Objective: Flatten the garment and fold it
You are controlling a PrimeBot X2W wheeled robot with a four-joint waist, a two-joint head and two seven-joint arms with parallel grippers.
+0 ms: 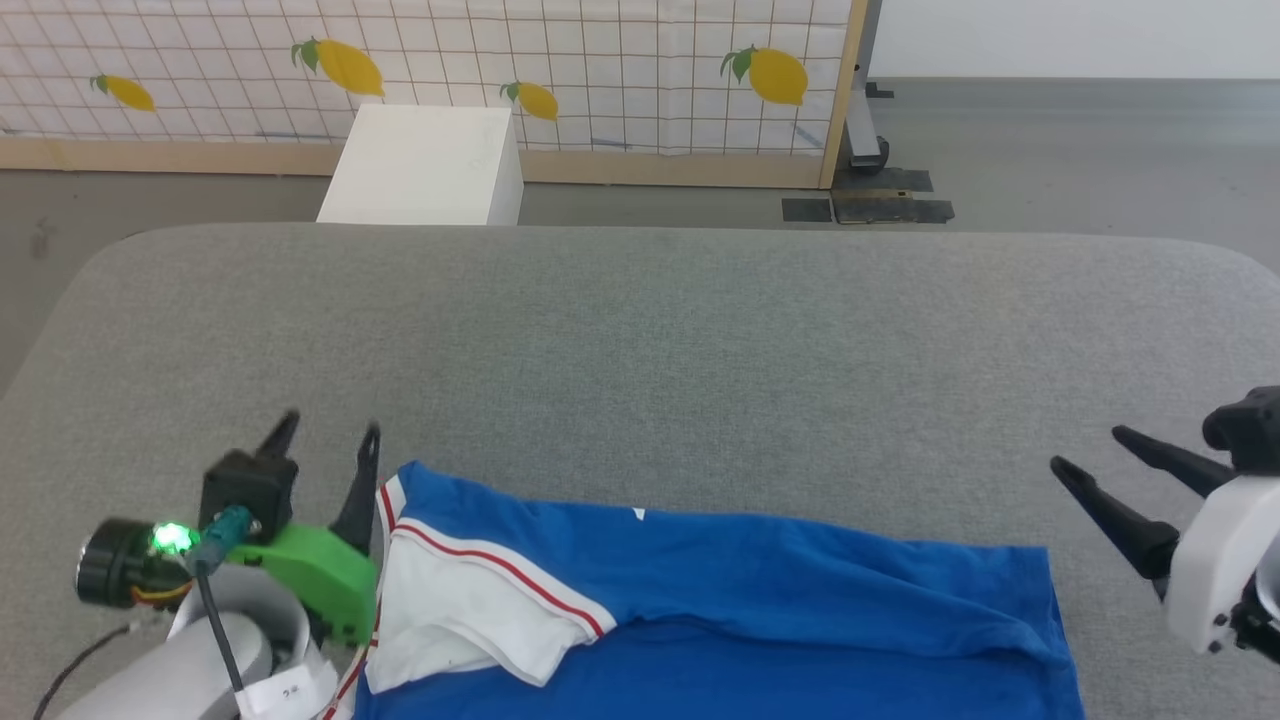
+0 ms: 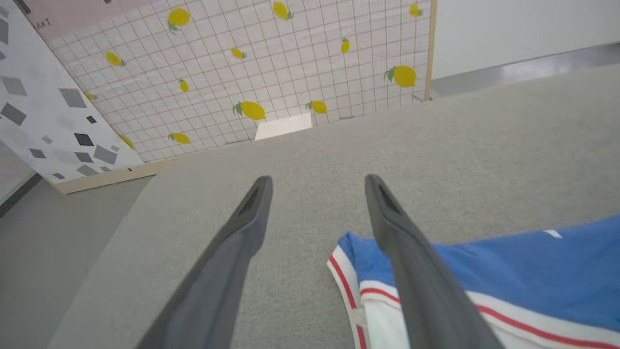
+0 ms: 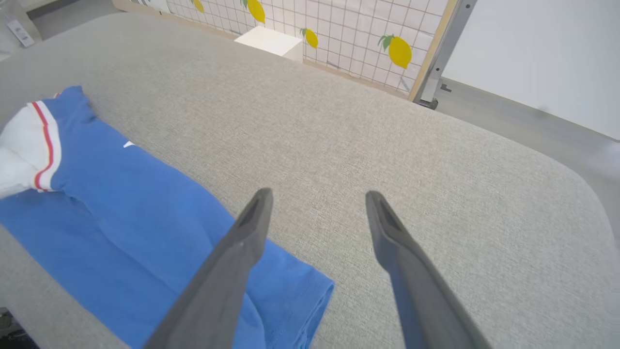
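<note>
The garment (image 1: pixel 760 610), a bright blue shirt with a white sleeve and red-and-white striped trim, lies folded lengthwise along the near edge of the grey table (image 1: pixel 640 340). Its sleeve end points left and its hem right. My left gripper (image 1: pixel 330 432) hovers open just left of the sleeve end, with nothing between its fingers; in the left wrist view the garment (image 2: pixel 533 271) lies under and right of the open left gripper (image 2: pixel 317 186). My right gripper (image 1: pixel 1090 450) stands open right of the hem, clear of the cloth. In the right wrist view the garment (image 3: pixel 121 213) lies to the left below the open right gripper (image 3: pixel 317 201).
A white box (image 1: pixel 425 165) stands on the floor beyond the table's far edge, in front of a lemon-print grid panel (image 1: pixel 600 70). The grey table stretches bare behind the garment. A metal stand base (image 1: pixel 865 150) sits at the back right.
</note>
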